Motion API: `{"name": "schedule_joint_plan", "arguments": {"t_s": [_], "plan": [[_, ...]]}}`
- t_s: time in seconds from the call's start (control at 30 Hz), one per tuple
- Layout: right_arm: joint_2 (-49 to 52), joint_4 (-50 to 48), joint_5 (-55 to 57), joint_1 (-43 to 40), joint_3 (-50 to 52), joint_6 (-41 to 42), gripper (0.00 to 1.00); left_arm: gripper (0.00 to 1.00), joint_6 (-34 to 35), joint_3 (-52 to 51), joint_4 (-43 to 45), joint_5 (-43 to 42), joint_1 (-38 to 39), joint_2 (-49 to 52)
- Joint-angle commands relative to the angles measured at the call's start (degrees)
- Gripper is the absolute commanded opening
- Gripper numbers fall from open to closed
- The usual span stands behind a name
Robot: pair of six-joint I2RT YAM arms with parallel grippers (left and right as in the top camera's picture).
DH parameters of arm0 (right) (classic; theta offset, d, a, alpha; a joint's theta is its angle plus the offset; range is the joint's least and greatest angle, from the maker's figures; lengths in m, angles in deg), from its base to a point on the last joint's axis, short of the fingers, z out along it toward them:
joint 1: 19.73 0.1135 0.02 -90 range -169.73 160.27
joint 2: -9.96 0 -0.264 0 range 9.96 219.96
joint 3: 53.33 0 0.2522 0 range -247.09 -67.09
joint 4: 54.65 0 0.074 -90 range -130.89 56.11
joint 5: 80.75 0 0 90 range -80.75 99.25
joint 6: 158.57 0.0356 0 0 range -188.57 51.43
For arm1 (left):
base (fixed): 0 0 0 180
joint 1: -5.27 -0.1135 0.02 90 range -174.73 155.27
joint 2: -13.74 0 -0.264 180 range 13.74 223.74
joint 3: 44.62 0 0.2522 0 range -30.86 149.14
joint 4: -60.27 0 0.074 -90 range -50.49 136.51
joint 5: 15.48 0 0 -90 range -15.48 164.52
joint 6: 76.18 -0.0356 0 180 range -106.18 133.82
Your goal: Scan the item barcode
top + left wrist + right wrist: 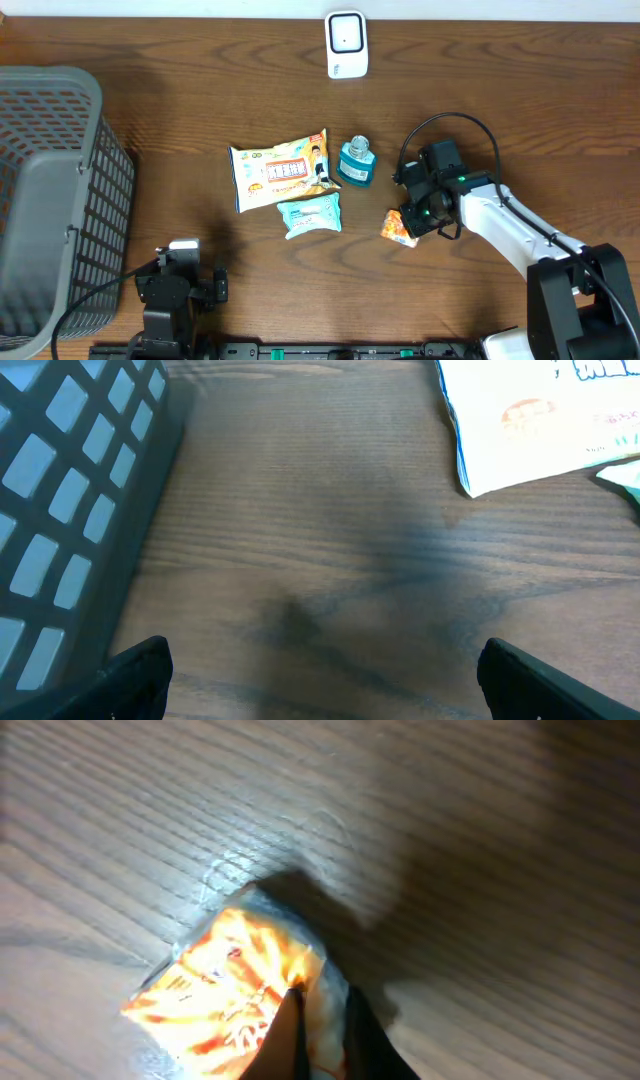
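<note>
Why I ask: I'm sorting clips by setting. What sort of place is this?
Likely a mock shop checkout on a wooden table: a white scanner, a grey basket and a snack packet.

"What is at the tip of our right gripper [318, 1025]?"

"The orange packet [225, 995]. It looks like thin plastic foil, shiny and crinkly."

"And under it?"

"We see the table [450, 840]. It is wood with fine lines, smooth and a little shiny."

"What is beside our left gripper [320, 672]?"

"The basket [70, 510] is grey plastic, dull and hard. Ahead of that hand, the big bag [540, 430] is glossy plastic."

"And near our right hand?"

"The bottle [356, 162] looks like clear blue plastic. Farther off, the white scanner [346, 45] looks like smooth plastic."
</note>
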Motion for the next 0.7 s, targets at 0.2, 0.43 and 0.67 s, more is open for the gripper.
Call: {"name": "schedule_joint_plan", "arguments": {"t_s": [0.2,0.43,0.67], "plan": [[1.99,0.57,-15.8,-4.33,-0.48,3.17,0.01,0.98,-0.35,-0.17,-0.76,-0.04,-0.2,-0.26],[0.42,6.16,-36.2,-13.25,-0.76,3.48,0.01,0.98,-0.35,-0.17,-0.76,-0.04,-0.2,-0.26],[0.42,17.97,-51.47,-20.79,-0.76,3.48,0.01,0.98,-0.35,-0.17,-0.76,-0.04,-0.2,-0.26]]}}
